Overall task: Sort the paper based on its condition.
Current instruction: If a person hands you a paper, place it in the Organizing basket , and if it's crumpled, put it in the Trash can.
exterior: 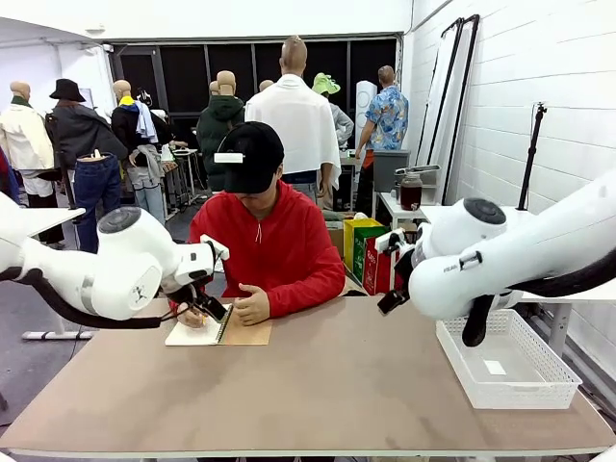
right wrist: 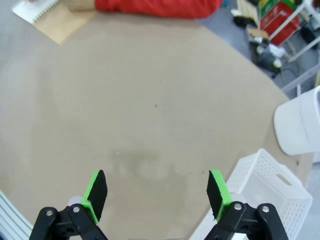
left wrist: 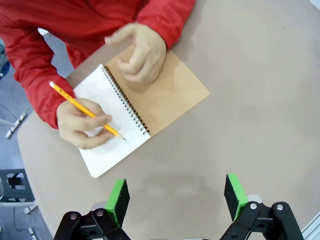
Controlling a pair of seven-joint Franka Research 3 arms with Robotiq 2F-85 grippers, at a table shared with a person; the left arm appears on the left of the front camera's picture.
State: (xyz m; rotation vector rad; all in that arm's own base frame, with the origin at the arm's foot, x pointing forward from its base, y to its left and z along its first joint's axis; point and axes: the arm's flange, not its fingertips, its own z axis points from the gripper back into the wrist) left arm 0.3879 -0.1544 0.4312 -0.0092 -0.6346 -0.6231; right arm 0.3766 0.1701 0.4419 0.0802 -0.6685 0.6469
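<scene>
The left gripper (left wrist: 175,189) is held above the table (left wrist: 260,100), its green-padded jaws spread wide with nothing between them. The right gripper (right wrist: 157,187) is likewise held with jaws apart and empty over a bare stretch of tabletop. A white plastic basket (right wrist: 260,192) is seen near one of its fingers, at the table's edge. In the front view a small white patch (exterior: 494,367) is seen on the basket's floor; whether it is a scrap or a label cannot be told.

Farther across, just beyond the left gripper, a spiral notebook (left wrist: 172,95) is laid open flat, its brown cover turned out to one side. The paper (left wrist: 105,150) is found there as the white page, bound on the wire spiral. A yellow pencil (left wrist: 82,107) is gripped in the person's writing hand (left wrist: 80,127), its tip set on the page. The other hand (left wrist: 142,52) is rested, loosely curled, on the brown cover. A red sleeve (left wrist: 30,65) is seen behind.
</scene>
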